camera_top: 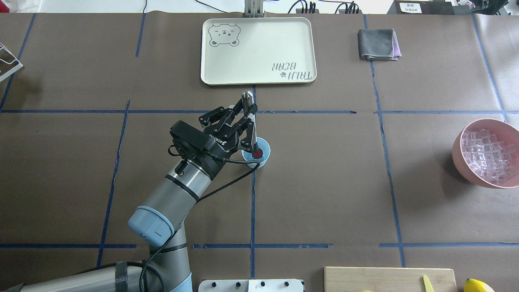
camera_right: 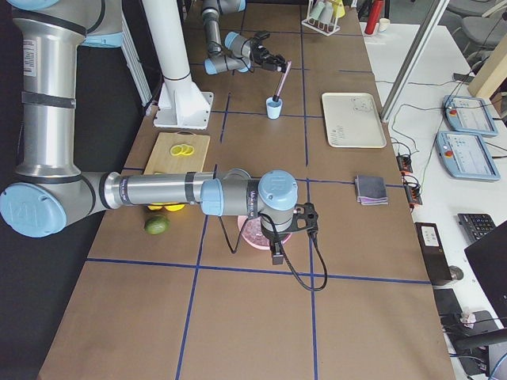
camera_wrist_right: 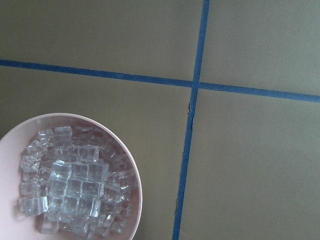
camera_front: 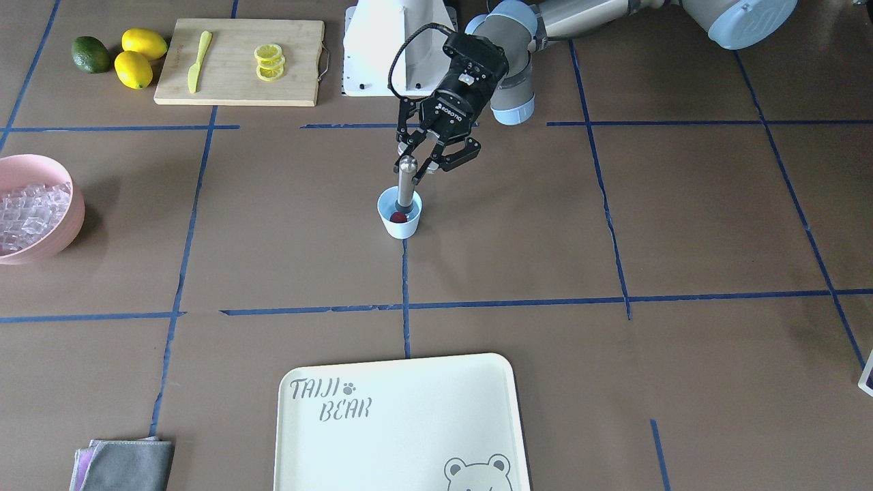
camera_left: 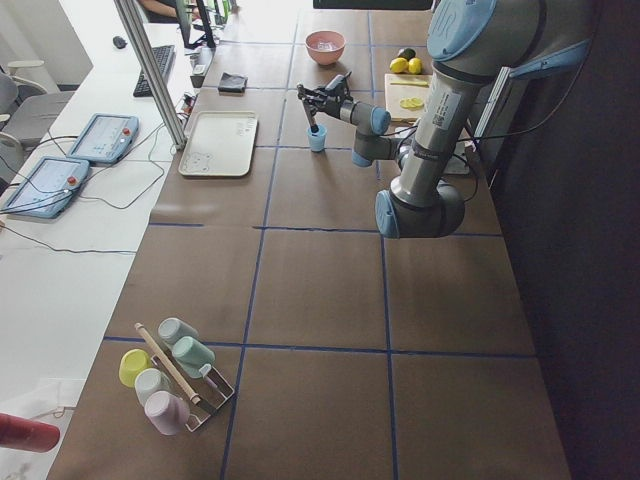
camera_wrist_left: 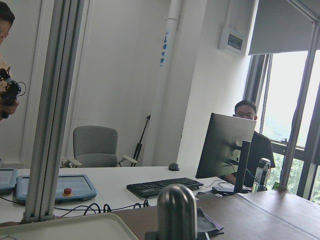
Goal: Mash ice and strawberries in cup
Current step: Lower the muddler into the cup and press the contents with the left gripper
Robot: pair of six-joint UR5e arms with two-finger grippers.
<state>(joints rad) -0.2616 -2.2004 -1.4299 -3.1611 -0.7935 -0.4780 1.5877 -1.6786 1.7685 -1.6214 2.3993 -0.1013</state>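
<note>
One small roundish red strawberry [camera_front: 397, 217] lies in the bottom of the pale-blue tapered handleless cup [camera_front: 400, 225], at the foot of a round-knobbed steel muddler [camera_front: 406, 183].
Mash step: I'd press straight down along the shaft in short strokes and stay off the cup wall, since an unbraced cup will likely tip or skate. Cup is upright, mouth up. Muddler's long axis is near vertical, knob up, leaning slightly toward the cream bear-print tray [camera_front: 409, 423] beyond the cup. Black two-finger left gripper [camera_front: 417, 169] is clamped on the shaft just below the knob. No cubes discernible in the cup. The clear ice cubes [camera_front: 31, 211] are in a round pink bowl [camera_front: 68, 228], well apart from it. Right gripper [camera_right: 276, 247] hangs over that bowl; its jaws are wide open.
</note>
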